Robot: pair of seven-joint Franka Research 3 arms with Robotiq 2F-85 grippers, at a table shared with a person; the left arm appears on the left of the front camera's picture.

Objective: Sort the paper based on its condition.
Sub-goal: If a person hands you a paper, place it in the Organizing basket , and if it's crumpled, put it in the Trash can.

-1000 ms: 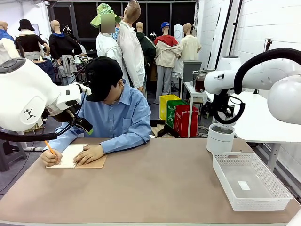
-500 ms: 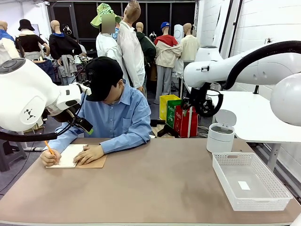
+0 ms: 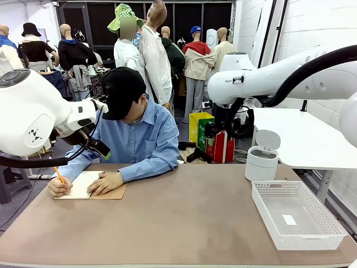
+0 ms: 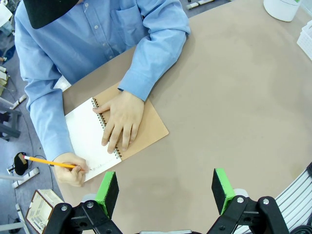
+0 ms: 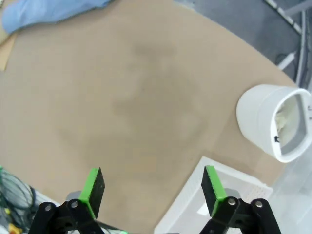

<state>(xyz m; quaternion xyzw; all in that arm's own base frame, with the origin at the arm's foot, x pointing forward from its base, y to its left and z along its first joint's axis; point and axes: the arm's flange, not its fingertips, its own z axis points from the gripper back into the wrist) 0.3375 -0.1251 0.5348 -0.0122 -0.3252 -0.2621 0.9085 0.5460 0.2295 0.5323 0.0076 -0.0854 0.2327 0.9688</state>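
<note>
The paper [image 3: 80, 185] is the white top page of a spiral notebook with a brown cover [image 3: 115, 193] at the table's far left. A person presses one hand [image 3: 104, 182] on it and writes with an orange pencil [image 3: 58, 175]. In the left wrist view the page [image 4: 84, 138] lies well below and ahead of my left gripper [image 4: 165, 189], which hangs open and holds nothing. My right gripper [image 5: 152, 187] is open and holds nothing, high over bare tabletop between the person and the basket. My right arm [image 3: 262, 78] reaches in from the right.
A white mesh basket [image 3: 305, 243] with a small white tag [image 3: 289, 220] in it stands at the right front, its corner [image 5: 233, 178] under my right gripper. Behind it is a white lidded bin [image 3: 261, 162], seen open-topped [image 5: 272, 122] from above. The person's blue sleeve [image 4: 151, 58] rests on the table.
My right arm has swung left, from above the white bin toward the middle of the table. The left arm and the person's hands have stayed put.
</note>
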